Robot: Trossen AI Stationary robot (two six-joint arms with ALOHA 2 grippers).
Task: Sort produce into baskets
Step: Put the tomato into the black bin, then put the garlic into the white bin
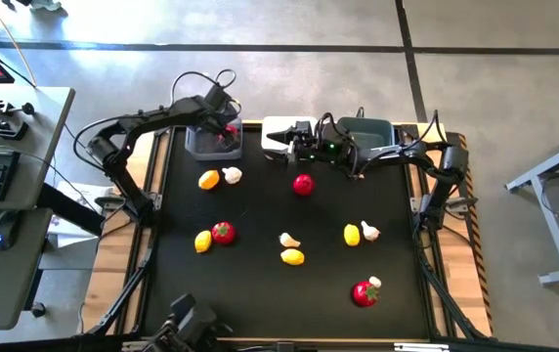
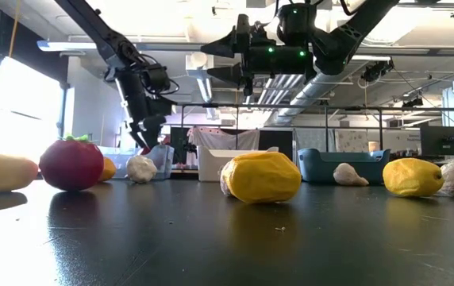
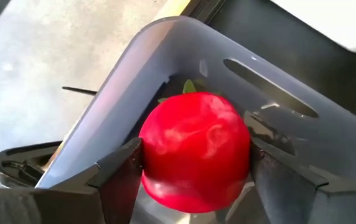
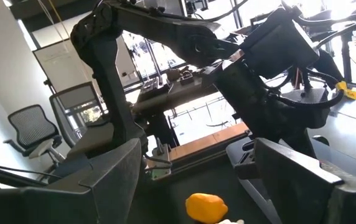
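Observation:
My left gripper [image 1: 227,129] is shut on a red tomato [image 3: 196,149] over the grey basket [image 1: 209,145] at the table's far left. My right gripper [image 1: 281,137] is open and empty, held level above the white basket [image 1: 278,125], fingers pointing toward the table's left. The dark teal basket [image 1: 365,130] stands to the right of the white one. Loose on the black mat lie tomatoes [image 1: 303,184] [image 1: 223,233] [image 1: 364,293], lemons [image 1: 208,179] [image 1: 292,256] [image 1: 352,235] and garlic bulbs [image 1: 232,175] [image 1: 288,240] [image 1: 369,232]. My left gripper pinches the tomato's round sides [image 3: 150,155] between its two fingers [image 3: 121,177], coming from above and pointing down into the grey basket. The tomato's green top [image 3: 189,87] points away from the gripper. Whether the tomato touches the basket's floor I cannot tell.
A further lemon [image 1: 202,241] lies beside the left tomato and a garlic bulb [image 1: 375,282] beside the near-right one. The three baskets stand in a row along the far edge. In the low view a lemon [image 2: 263,176] lies nearest the camera.

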